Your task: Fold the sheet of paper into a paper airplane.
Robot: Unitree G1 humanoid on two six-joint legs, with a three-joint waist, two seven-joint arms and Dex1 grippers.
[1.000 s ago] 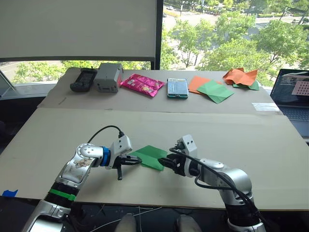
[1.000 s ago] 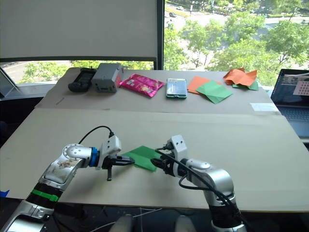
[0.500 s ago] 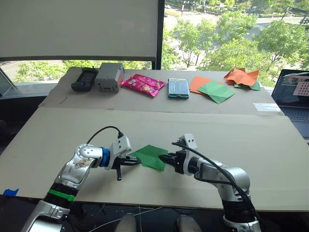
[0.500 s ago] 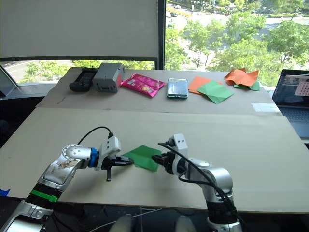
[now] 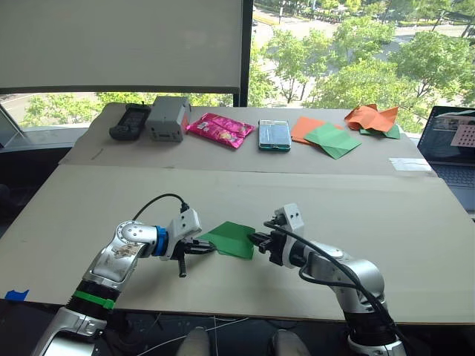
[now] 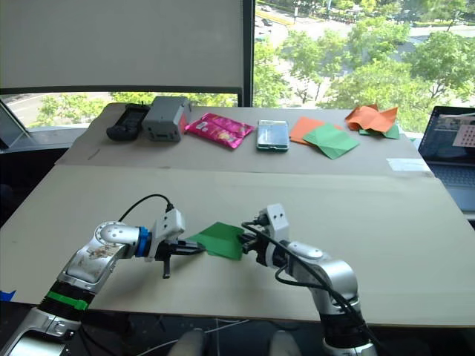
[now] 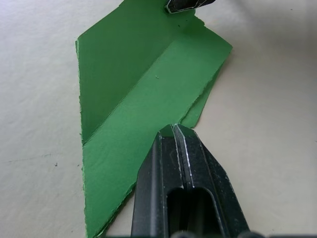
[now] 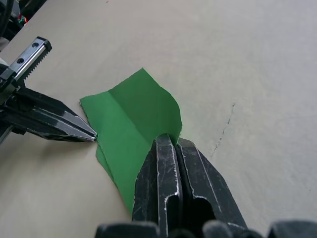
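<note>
The sheet of paper (image 5: 231, 239), bright green and folded along a long crease into layered flaps, hangs just over the near part of the table (image 5: 415, 245) between my two grippers. My left gripper (image 5: 210, 247) is shut on its left edge; the left wrist view shows the pinch (image 7: 173, 130) on the paper (image 7: 143, 94). My right gripper (image 5: 256, 239) is shut on the opposite edge, seen close in the right wrist view (image 8: 169, 139), with the paper (image 8: 133, 119) spreading beyond it toward the left fingertips (image 8: 91, 135). The paper airplane is out of view.
Along the far edge lie a black device (image 5: 129, 121), a grey box (image 5: 167, 117), a pink packet (image 5: 218, 129), a flat teal box with a clear lid, orange and darker green squares (image 5: 332, 139) and crumpled orange paper (image 5: 369, 117). A laptop (image 5: 453, 148) stands at the right.
My right gripper has closed from open onto the paper's right edge. The left gripper has kept its grip and place.
</note>
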